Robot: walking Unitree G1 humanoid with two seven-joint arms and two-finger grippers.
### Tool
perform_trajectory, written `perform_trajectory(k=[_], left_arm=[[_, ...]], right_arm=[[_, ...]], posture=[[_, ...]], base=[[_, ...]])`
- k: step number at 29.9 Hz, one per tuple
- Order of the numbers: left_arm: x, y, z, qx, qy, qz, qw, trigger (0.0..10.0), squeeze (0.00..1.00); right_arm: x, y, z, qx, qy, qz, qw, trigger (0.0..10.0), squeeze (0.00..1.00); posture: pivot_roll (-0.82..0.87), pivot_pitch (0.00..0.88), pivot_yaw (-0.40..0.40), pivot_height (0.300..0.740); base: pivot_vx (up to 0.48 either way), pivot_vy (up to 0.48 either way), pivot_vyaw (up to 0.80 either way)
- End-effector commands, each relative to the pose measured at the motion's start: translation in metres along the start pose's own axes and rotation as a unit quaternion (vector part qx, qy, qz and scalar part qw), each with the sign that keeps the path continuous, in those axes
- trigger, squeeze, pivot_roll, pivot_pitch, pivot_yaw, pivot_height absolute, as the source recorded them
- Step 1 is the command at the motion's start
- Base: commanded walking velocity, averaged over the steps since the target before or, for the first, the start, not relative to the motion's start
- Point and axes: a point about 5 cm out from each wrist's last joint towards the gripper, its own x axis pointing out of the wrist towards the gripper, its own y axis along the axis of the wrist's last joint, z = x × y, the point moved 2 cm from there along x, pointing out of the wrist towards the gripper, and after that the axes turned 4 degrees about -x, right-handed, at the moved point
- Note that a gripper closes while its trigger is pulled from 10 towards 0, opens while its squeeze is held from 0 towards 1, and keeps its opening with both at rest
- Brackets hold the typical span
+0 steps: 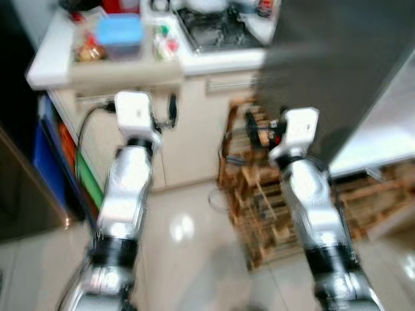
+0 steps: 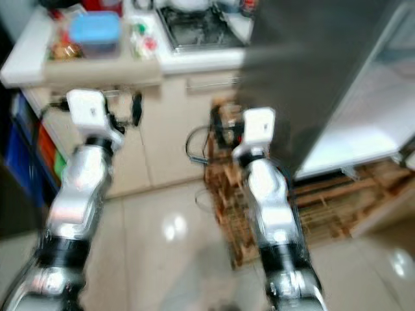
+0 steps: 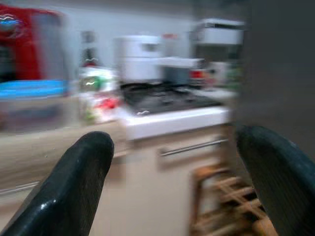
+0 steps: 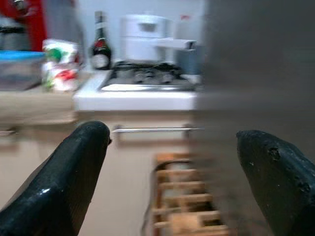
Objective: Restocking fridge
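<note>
While views blur: white counter (image 1: 48,68), gas hob (image 1: 217,32), tiled floor (image 1: 188,227).

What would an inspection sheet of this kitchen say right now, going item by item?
Surface: white counter with a gas stove.
Job's things: blue-lidded container and packets on the counter; dark fridge door at right.
Clutter: wooden rack on the floor.
Grippers: left gripper and right gripper both open, empty, raised toward the counter.
Cables: black cable by the left wrist.
Surroundings: glossy tiled floor; pictures blurred.
</note>
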Motion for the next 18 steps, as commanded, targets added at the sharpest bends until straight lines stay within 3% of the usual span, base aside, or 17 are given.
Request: perform_trajectory(k=[1,6,13,18], left_arm=[[0.001,0.006,-0.013,0.014,0.011,0.011,1.000,10.0,0.00],[0.001,0.005,-0.014,0.006,0.013,0.005,1.000,10.0,0.00],[-0.005,0.000,-0.017,0.013,0.029,-0.010,0.999,10.0,0.00],[-0.005,-0.002,-0.026,0.019,0.052,-0.016,0.998,10.0,0.00]], right_arm=[[0.005,0.006,-0.010,-0.002,0.001,0.008,1.000,10.0,0.00],[0.005,0.005,-0.007,-0.003,0.001,0.004,1.000,10.0,0.00],[0.004,0.007,-0.022,-0.004,0.048,0.008,0.999,10.0,0.00],[0.005,0.004,-0.026,0.004,0.052,0.002,0.999,10.0,0.00]], posture=[[-0.06,0.000,-0.019,0.740],[-0.06,0.000,-0.020,0.740],[-0.05,0.000,-0.021,0.740],[-0.05,0.000,-0.023,0.740]], base=[[0.461,0.000,0.00],[0.461,0.000,0.00],[0.423,0.000,0.00],[0.000,0.000,0.00]])
